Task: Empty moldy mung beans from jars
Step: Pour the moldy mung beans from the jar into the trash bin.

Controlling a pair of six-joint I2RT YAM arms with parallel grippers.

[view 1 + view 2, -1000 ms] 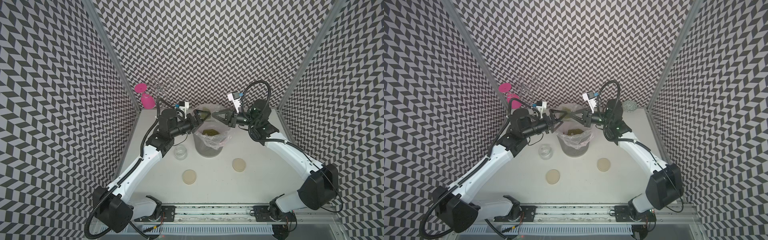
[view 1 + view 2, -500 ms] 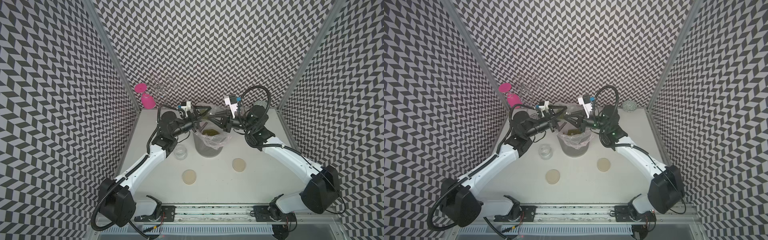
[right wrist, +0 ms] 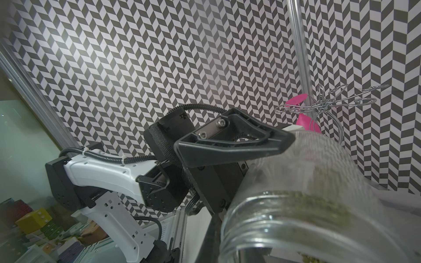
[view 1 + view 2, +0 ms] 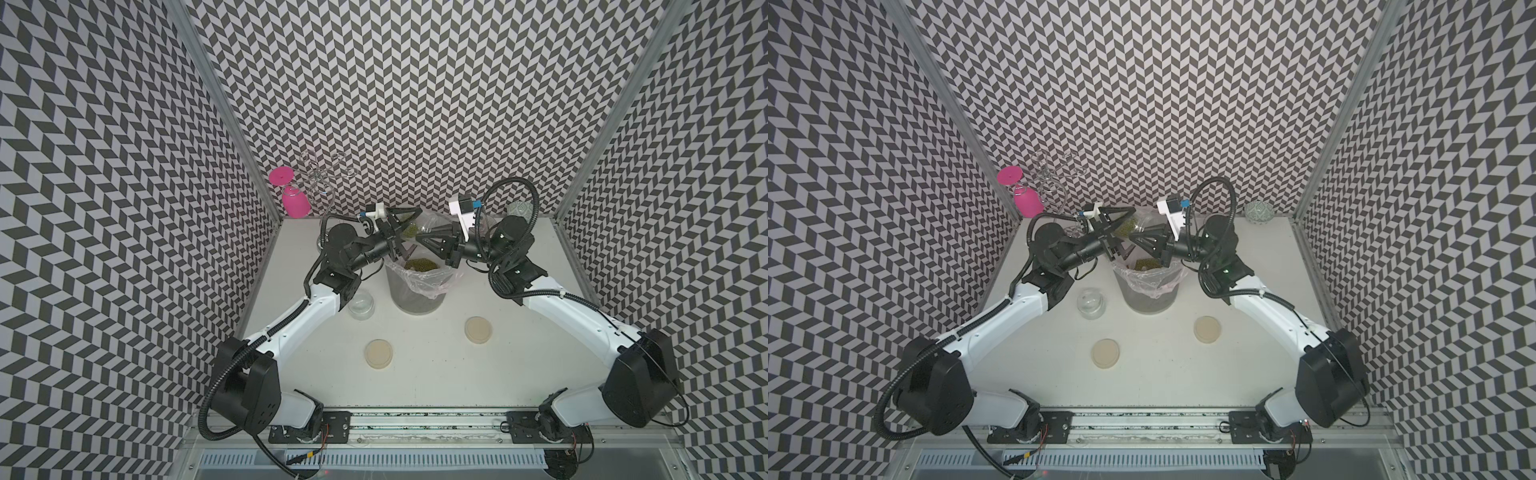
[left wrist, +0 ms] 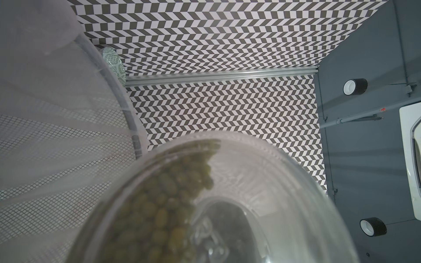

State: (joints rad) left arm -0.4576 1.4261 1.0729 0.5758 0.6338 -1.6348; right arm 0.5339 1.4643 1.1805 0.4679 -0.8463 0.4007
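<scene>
In the left wrist view the jar (image 5: 262, 182) and its beans (image 5: 164, 205) are blurred, and the picture's edge cuts the jar off. In a top view the right arm (image 4: 512, 231) hides part of the patterned bowl (image 4: 518, 206).

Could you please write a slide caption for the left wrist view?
Clear glass jar close to the lens, olive-green mung beans heaped against one wall, plastic-lined mesh bin alongside.

Black-and-white chevron walls (image 4: 415, 104), olive-green mung beans (image 4: 420, 264), clear jar (image 3: 284, 216), cream lids (image 4: 378, 353), pink goblet (image 4: 296, 203), white-and-black arms (image 4: 307, 316)
</scene>
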